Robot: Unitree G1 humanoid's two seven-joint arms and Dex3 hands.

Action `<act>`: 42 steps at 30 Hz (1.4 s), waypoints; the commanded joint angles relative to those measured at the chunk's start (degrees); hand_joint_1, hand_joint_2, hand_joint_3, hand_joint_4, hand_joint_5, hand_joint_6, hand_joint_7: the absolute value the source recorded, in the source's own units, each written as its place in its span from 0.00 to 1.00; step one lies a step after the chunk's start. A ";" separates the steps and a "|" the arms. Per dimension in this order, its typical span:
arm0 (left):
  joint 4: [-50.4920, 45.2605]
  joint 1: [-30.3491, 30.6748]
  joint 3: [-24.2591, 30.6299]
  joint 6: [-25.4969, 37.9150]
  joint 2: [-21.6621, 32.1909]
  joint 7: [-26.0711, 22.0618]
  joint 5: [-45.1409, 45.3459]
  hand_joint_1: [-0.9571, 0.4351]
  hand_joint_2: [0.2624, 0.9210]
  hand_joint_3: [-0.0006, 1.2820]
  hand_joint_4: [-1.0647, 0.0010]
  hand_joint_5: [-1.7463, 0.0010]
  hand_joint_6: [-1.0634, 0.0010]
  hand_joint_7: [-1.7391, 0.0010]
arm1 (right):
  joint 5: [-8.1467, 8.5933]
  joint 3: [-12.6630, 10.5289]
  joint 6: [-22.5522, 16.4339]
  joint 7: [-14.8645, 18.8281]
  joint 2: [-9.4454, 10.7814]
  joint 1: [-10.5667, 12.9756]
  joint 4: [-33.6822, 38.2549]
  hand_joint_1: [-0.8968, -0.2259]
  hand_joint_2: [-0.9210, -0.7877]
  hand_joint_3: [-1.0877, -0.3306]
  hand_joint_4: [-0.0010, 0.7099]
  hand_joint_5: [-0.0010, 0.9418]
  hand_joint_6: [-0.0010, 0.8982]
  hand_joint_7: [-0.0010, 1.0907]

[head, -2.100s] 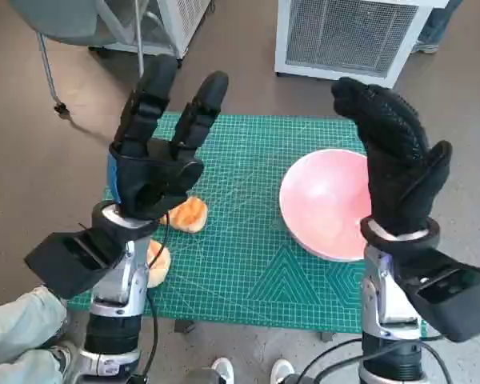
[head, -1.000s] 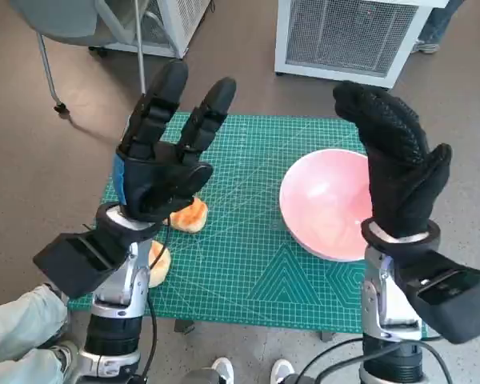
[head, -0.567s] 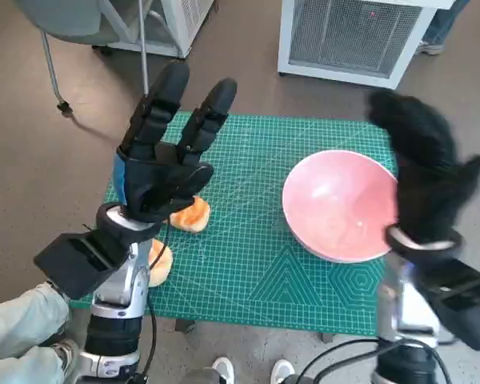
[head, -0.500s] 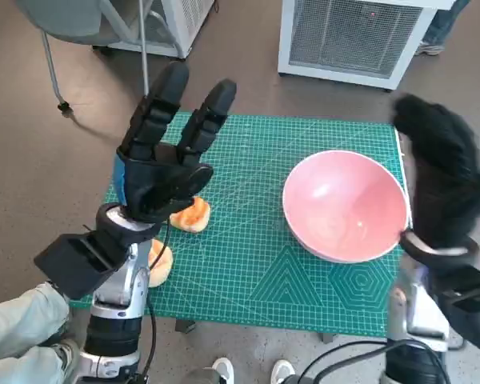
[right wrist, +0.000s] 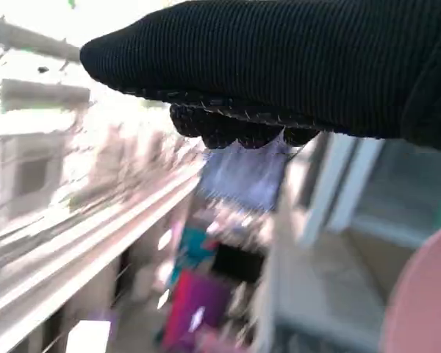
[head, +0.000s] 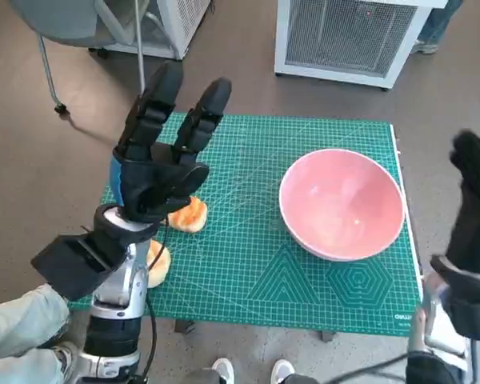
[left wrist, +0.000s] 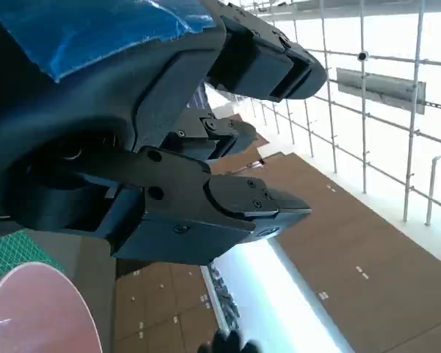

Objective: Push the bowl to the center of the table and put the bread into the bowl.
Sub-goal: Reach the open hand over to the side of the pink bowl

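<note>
A pink bowl (head: 342,203) sits on the right half of the green cutting mat (head: 256,256); its rim also shows in the left wrist view (left wrist: 37,309). One piece of bread (head: 189,214) lies at the mat's left, partly behind my left hand (head: 164,152), which is raised above it with fingers spread, holding nothing. A second bread piece (head: 158,264) lies nearer the front left edge, half hidden by my left forearm. My right hand (head: 478,196) is off the table's right edge, fingers apart, empty, apart from the bowl.
A white grilled unit (head: 344,36) stands beyond the table's far edge, and a chair (head: 72,24) at the far left. A person's knee (head: 16,320) is at the front left. Shoes (head: 224,370) show under the front edge.
My right hand has swung from above the bowl's right side out to the right, past the table's edge. The bowl is fully uncovered. My left hand has stayed raised in place.
</note>
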 commanded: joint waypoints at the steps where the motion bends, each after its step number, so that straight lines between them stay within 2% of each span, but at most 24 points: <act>1: 0.19 0.55 0.68 -0.83 -0.03 0.37 -0.81 0.69 1.00 0.18 0.59 1.00 0.52 1.00 | 1.69 -0.52 -0.42 -0.70 0.85 1.23 6.52 0.55 0.00 0.38 0.38 0.00 0.00 0.63; 9: 0.87 0.34 0.94 -1.22 -0.37 0.73 -0.68 0.69 1.00 0.18 0.59 1.00 0.52 1.00 | 2.52 0.86 -0.59 0.04 2.33 -0.51 15.91 0.59 0.00 0.35 0.40 0.01 0.00 0.60; 15: 0.83 0.39 1.08 -1.38 -0.19 0.71 -0.65 0.69 1.00 0.18 0.59 1.00 0.51 1.00 | 4.63 2.04 0.44 2.37 4.29 -3.64 22.64 0.59 0.00 0.34 0.38 0.00 0.01 0.59; 21: 0.88 0.61 1.11 -1.65 -0.16 0.87 -0.37 0.69 1.00 0.18 0.59 1.00 0.51 1.00 | 7.20 3.23 3.45 4.86 7.21 -6.37 24.57 0.58 0.00 0.32 0.35 0.00 0.02 0.58; 28: 0.41 1.21 1.29 -1.85 0.07 0.97 -0.19 0.69 1.00 0.18 0.58 1.00 0.51 1.00 | 9.85 3.65 6.47 8.70 9.24 -10.77 28.41 0.54 0.00 0.33 0.35 0.00 0.02 0.57; 31: 0.23 1.38 1.41 -1.87 0.19 1.04 -0.17 0.69 1.00 0.18 0.58 1.00 0.51 1.00 | 10.38 3.47 6.79 9.82 9.58 -12.76 30.55 0.54 0.00 0.33 0.35 0.00 0.02 0.56; 36: -0.15 1.84 1.74 -1.87 0.62 1.17 -0.15 0.69 1.00 0.18 0.58 1.00 0.51 1.00 | 12.57 2.43 7.74 12.77 10.10 -16.74 34.60 0.56 0.00 0.34 0.35 0.00 0.04 0.56; 42: 0.03 2.20 2.33 -2.24 1.16 1.19 -0.42 0.69 1.00 0.18 0.58 1.00 0.51 1.00 | 14.40 1.10 9.18 14.26 10.58 -21.17 38.48 0.55 0.00 0.36 0.34 0.00 0.08 0.52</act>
